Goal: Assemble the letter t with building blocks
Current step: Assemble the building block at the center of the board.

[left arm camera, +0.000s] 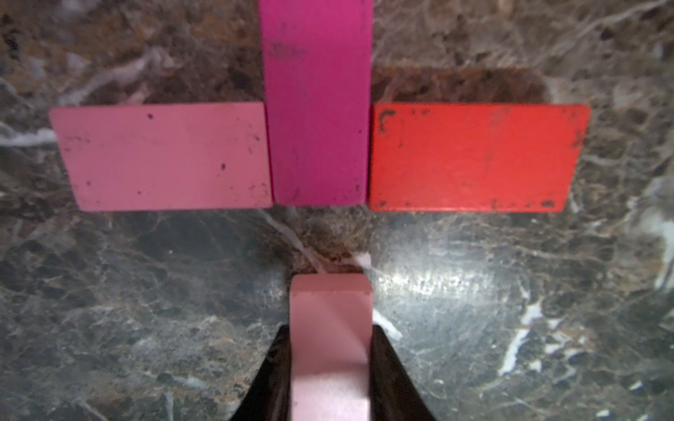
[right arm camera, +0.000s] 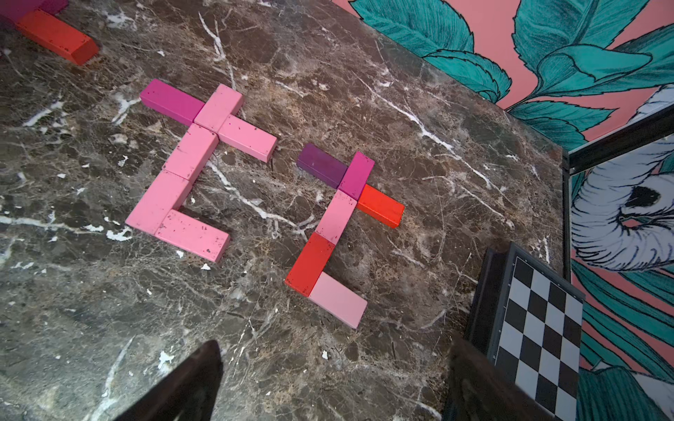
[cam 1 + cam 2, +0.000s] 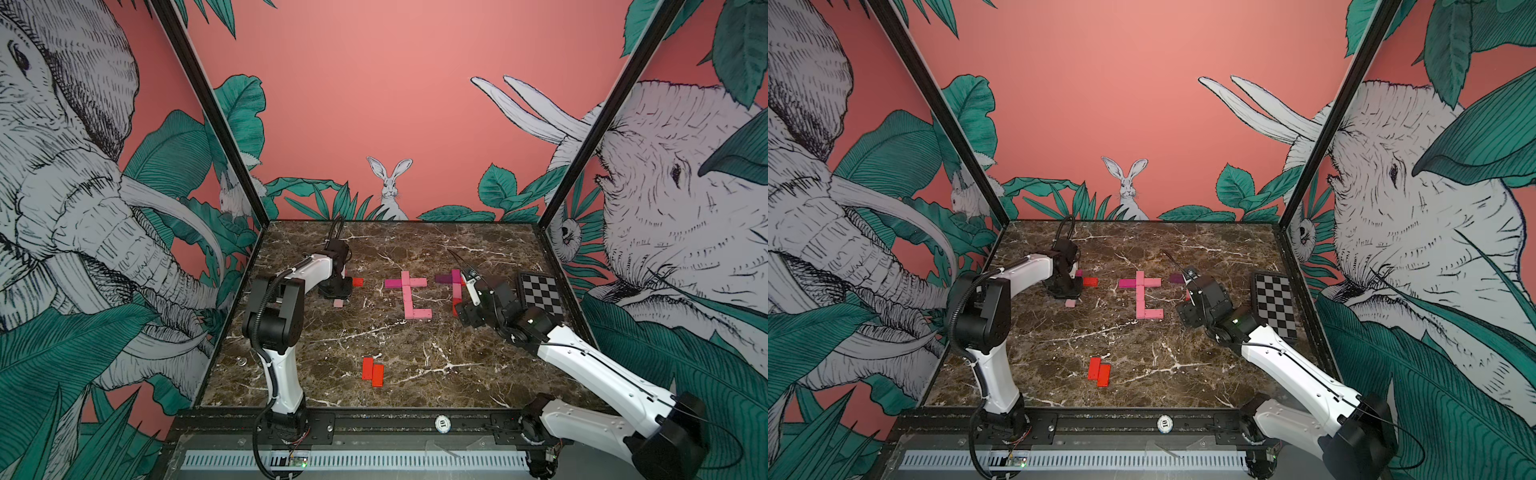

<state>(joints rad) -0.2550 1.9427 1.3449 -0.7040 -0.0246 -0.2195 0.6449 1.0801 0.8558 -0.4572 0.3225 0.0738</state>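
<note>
In both top views a letter of pink building blocks, with one magenta piece in its crossbar, lies flat in the middle of the dark marble worktop. Two red blocks lie touching side by side nearer the front edge, with free marble all around them. A mixed-colour letter further right is partly hidden by the right arm. The checkerboard plate sits close to the right edge, and the walls carry a salmon jungle print. In the left wrist view the left pincer is clamped on a pale pink block. This block is apart from a magenta block, which has a pink block touching one side and a red block just beside the other. In the right wrist view the right pincer stands wide apart and holds nothing, over bare marble. There the mixed-colour letter shows dark purple, magenta, pale pink and red pieces, between the pink letter and the plate.
</note>
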